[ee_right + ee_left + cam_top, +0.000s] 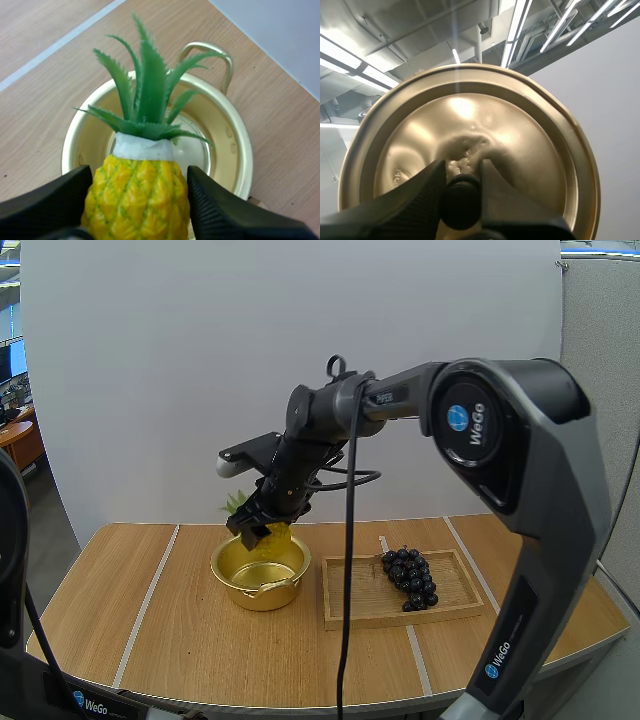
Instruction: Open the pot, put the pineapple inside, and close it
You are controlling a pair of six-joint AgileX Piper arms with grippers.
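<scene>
- Now: lid (520, 150) off, our left jaws clamped on its knob (462, 202).
- Pineapple (137, 197) clamped in our right jaws above the open pot (227, 140).
- Outstanding: release, closing.

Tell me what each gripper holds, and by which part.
Left gripper pinches the lid by its black knob; right gripper grips the pineapple by its yellow body.
</scene>
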